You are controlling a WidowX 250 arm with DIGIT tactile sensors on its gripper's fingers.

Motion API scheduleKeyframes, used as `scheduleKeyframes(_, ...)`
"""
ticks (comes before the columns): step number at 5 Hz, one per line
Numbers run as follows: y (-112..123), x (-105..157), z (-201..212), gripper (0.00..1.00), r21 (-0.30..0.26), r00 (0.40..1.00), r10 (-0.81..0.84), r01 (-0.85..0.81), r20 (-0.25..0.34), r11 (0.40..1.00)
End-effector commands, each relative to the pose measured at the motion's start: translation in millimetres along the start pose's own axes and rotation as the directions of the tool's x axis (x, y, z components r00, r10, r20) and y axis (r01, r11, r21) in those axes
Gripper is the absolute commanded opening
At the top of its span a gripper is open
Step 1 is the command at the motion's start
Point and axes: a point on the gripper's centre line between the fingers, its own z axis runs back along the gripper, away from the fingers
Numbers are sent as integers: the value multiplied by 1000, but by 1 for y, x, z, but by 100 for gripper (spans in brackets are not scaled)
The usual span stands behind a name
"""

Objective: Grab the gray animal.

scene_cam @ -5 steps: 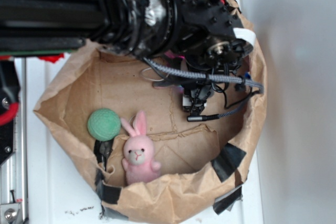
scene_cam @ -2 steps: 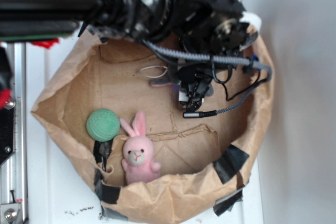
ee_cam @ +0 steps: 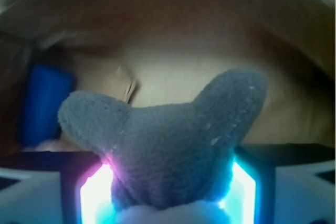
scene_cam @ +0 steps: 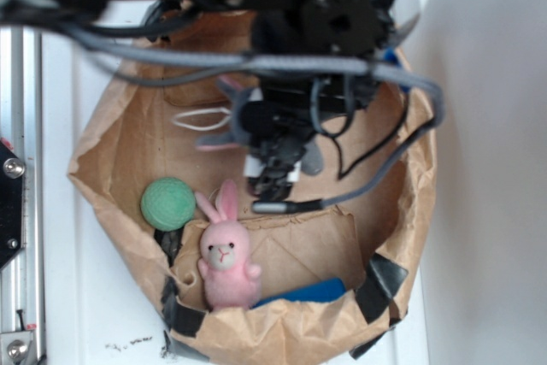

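While jaws pinch the gray animal (ee_cam: 168, 145), pink bunny (scene_cam: 226, 254) sits near.

black arm (scene_cam: 342, 14), braided gray cable (scene_cam: 256, 64) (blurred)

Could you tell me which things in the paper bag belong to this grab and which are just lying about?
Belonging to the job:
- gray animal, held between the fingers
- gripper

Just lying about:
- pink bunny
- green ball
- blue object
- paper bag
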Motion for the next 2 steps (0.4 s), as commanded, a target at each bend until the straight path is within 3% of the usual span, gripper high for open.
scheduleKeyframes(1, -32, -13, 53, 0, 22, 998, -52, 52, 18, 998)
scheduleKeyframes(2, -34, -18, 56, 0, 73, 999, -43, 43, -3, 996)
